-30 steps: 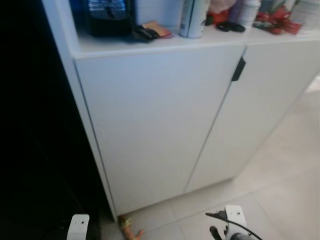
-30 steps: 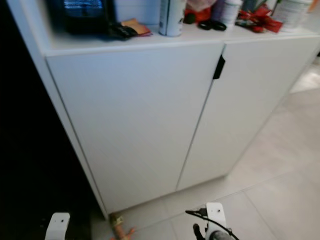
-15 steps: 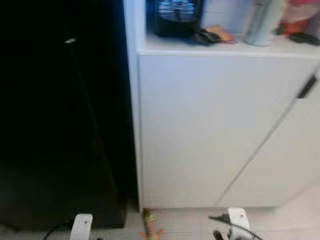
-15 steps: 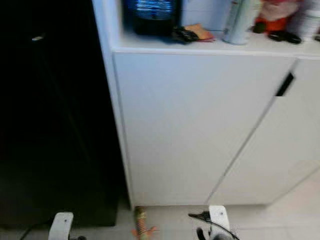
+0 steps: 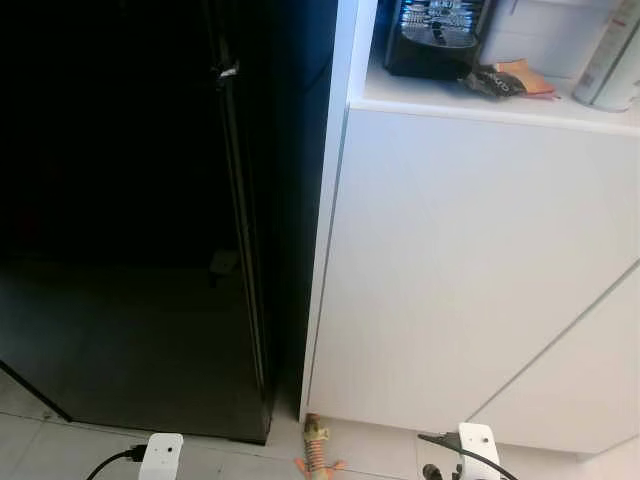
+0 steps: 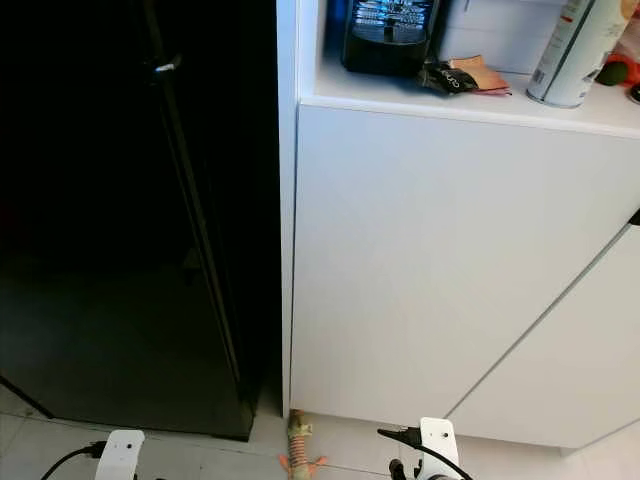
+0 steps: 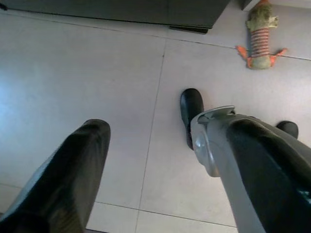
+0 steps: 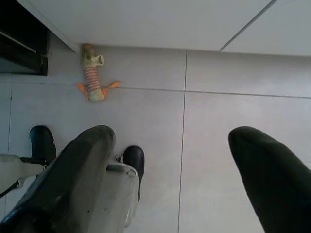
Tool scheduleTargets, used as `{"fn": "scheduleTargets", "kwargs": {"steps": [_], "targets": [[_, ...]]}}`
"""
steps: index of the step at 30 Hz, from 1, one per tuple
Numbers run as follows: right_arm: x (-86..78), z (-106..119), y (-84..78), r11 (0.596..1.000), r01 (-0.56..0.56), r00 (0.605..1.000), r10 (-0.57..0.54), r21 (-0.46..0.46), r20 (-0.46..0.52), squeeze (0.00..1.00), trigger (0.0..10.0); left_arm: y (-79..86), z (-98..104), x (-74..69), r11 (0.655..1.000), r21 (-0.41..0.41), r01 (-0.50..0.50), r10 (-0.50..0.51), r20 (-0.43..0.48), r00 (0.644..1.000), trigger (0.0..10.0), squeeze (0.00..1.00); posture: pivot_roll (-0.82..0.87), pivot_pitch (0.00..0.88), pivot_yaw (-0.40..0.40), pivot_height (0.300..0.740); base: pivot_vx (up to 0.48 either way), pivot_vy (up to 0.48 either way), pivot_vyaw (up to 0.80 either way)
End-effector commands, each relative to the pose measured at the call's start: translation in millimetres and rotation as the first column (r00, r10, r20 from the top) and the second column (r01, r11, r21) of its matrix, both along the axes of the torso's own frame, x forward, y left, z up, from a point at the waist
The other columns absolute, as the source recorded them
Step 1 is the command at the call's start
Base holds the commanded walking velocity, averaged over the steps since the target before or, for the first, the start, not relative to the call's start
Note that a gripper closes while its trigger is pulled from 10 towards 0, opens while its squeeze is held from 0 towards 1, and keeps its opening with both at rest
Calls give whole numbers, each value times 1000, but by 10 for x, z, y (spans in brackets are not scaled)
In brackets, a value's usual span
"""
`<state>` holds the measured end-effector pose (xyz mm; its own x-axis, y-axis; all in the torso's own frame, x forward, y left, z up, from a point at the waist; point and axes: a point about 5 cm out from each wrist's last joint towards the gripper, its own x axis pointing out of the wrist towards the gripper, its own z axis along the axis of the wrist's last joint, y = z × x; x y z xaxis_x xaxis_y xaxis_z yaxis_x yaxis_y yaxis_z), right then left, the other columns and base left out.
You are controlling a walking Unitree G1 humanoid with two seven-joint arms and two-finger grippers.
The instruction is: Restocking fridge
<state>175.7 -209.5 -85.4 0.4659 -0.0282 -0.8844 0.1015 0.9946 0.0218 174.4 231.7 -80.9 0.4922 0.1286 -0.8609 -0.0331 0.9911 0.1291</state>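
Since a second ago the view has swung left; the black fridge [image 5: 130, 220] is now seen at ten o'clock, its door seam upright, nearer the left tool [image 7: 160, 174]; both it and the right tool [image 8: 180, 179] are held open, empty.

I see the black fridge [image 5: 130, 200] nearly lost in darkness on the left, white cabinet [image 6: 430, 260] evenly bright, head views sharp, wrist views clear, near fingers [image 7: 63, 179] soft-focused.

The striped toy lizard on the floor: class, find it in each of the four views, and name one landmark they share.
Left eye view: toy lizard, bottom centre, at the white cabinet's corner.
Right eye view: bottom centre, same corner.
Left wrist view: near the black fridge's base.
Right wrist view: beside the cabinet corner.
Shared landmark: the gap where fridge meets cabinet.
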Motion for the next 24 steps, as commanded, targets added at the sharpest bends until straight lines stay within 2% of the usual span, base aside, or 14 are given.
{"fn": "scheduleTargets", "kwargs": {"steps": [1, 23, 24], "targets": [[34, 21, -23, 1000, 10, 1000, -10, -5, 19, 0, 0, -3, -9, -16, 1000, -1, 10, -10, -9, 1000, 0, 0, -55, 0, -87, 740, 0, 0, 0], [44, 25, -20, 1000, 4, 1000, -4, 1, 19, 0, 0, 1, -4, -7, 1000, -1, 9, -9, -8, 1000, 0, 0, -56, 0, -87, 740, 0, 0, 0], [47, 27, -23, 1000, 1, 1000, -1, -1, 18, 0, 0, 0, -4, -6, 1000, -2, 6, -6, -9, 1000, 9490, 0, -58, 0, -88, 740, 0, 0, 0]]}}
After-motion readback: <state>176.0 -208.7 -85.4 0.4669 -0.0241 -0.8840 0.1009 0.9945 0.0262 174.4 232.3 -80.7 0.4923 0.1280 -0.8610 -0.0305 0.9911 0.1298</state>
